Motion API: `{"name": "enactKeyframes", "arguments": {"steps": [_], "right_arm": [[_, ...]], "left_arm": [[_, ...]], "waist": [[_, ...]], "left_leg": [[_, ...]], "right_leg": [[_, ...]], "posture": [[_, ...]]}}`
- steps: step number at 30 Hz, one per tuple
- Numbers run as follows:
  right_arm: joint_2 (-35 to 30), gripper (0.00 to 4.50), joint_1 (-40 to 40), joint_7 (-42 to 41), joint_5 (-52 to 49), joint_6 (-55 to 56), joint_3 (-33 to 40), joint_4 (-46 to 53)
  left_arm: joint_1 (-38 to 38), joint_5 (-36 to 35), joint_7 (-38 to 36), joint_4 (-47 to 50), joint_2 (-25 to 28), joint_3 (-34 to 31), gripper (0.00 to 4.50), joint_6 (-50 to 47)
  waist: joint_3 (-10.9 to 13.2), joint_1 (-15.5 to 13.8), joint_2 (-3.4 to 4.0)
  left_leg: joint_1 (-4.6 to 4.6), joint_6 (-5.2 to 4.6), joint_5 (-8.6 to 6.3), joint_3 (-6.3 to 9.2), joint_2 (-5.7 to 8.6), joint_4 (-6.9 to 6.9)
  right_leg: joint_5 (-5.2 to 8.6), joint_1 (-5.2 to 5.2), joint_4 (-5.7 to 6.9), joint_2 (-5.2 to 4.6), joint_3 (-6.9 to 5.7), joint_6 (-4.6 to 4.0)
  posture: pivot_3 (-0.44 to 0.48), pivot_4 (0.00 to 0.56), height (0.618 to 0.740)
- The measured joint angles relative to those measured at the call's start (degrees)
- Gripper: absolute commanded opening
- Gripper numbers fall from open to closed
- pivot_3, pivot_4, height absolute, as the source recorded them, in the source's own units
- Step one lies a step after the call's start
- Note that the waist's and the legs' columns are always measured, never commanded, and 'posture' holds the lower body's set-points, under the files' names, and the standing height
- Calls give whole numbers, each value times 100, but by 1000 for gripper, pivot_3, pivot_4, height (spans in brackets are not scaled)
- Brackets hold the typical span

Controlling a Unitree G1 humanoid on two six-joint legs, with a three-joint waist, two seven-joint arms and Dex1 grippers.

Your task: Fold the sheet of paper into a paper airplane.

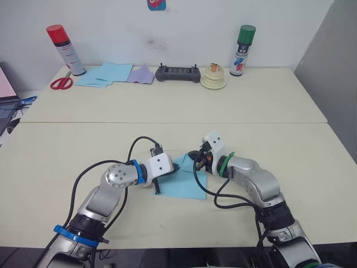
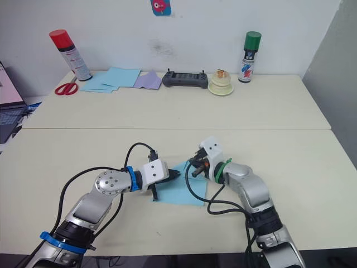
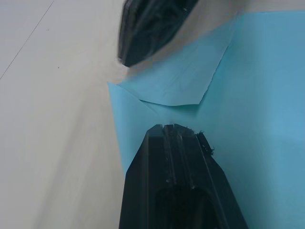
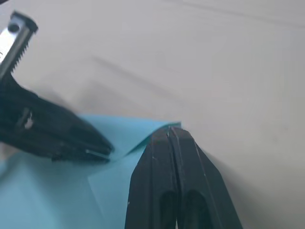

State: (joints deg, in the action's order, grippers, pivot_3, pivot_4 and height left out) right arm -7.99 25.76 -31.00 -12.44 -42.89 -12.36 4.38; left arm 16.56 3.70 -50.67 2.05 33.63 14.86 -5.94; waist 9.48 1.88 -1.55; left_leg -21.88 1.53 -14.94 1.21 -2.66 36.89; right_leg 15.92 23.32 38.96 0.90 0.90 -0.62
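On the near table, one sheet of paper lay flat between the two grippers, light blue, with one corner folded over into a small triangular flap, seen in both wrist views. The left gripper sat over the sheet's left edge with its two black fingers closed together, pointing toward the sheet's middle. In the left wrist view both fingers were at the paper just short of the flap, and the right gripper hung blurred beyond the flap. The right gripper met the sheet at its far right corner; in the right wrist view its two fingers were pressed together, tips on the folded corner, though whether any paper was nipped between them could not be told.

On the far table, from the robot's left to right, stood one red-capped spray can, one pair of red-handled scissors, one loose pile of light blue sheets, one lavender sheet, one dark handheld controller, one pale round dish and one green-capped spray can. Part of a laptop showed at the left edge.
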Motion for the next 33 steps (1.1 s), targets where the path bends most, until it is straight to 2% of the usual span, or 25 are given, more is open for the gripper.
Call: {"name": "enactKeyframes", "arguments": {"steps": [4, 16, 33], "right_arm": [[135, 0, 38, 9, -17, 87, -22, -40], [258, 0, 316, 62, 235, 614, -258, -977], [148, 0, 45, -105, 222, 368, -348, -573]], "left_arm": [[7, 1, -7, -2, 1, 4, 32, 8], [44, 5, 11, -6, 10, 49, 32, 7], [35, 5, 115, 13, 48, 52, 32, -33]], "waist": [[0, 0, 1], [2, -4, 2], [2, 1, 3]], "left_leg": [[0, 0, 0, -2, 0, 0], [-1, 0, 0, -3, 1, 1], [1, 0, 0, -1, -2, 0]], "right_leg": [[0, 0, 0, 0, 1, 0], [0, 1, 0, -1, 2, 0], [0, 1, 2, 0, 1, 0]], "posture": [[0, 150, 740], [0, 150, 740], [0, 150, 740]]}}
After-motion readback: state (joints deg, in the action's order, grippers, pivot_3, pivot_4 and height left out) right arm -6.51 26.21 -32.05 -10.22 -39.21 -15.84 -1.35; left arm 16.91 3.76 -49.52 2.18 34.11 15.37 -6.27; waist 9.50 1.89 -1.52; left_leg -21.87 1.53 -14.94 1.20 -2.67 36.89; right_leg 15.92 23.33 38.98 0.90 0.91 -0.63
